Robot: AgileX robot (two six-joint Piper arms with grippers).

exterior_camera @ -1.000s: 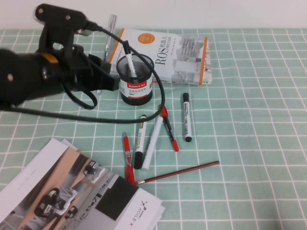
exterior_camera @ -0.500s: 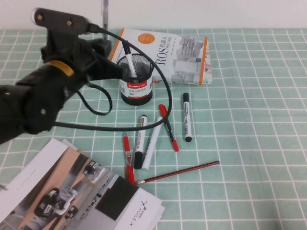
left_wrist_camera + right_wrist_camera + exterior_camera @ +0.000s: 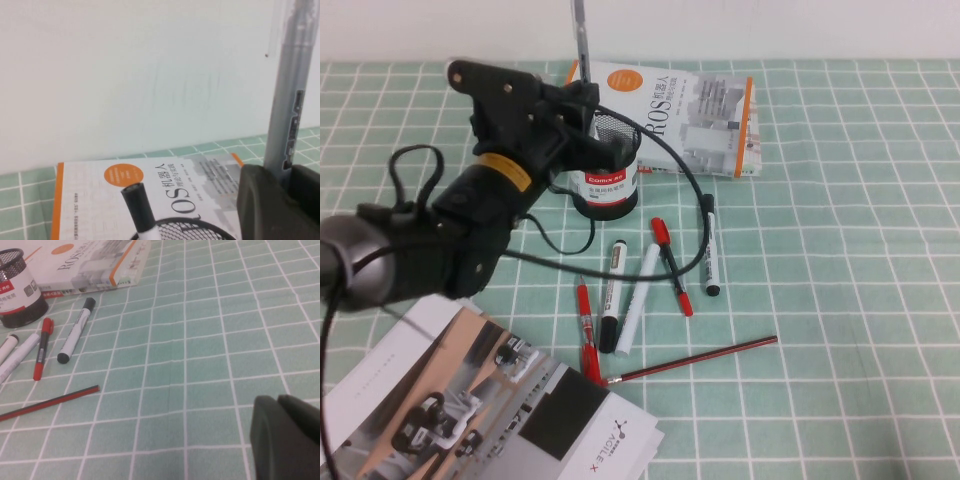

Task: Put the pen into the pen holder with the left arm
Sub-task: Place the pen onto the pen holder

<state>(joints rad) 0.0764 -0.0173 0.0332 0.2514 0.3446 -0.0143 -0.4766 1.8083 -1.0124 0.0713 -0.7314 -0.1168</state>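
Observation:
My left gripper is shut on the grey semi-transparent pen and holds it upright, just above the far left rim of the black mesh pen holder. The arm covers part of the holder. In the left wrist view the pen stands clamped in the gripper, with the holder's rim below and a black-capped white marker standing inside it. My right gripper is shut and empty, low over the checked cloth, far from the holder. It is out of the high view.
A white-and-orange book lies behind the holder. White markers, red pens and a red pencil lie in front of it. An open magazine lies at the front left. A loose black cable loops past the holder.
My left arm has swung right and toward the holder. The pen has gone from beside the book's left edge to upright over the holder's rim.

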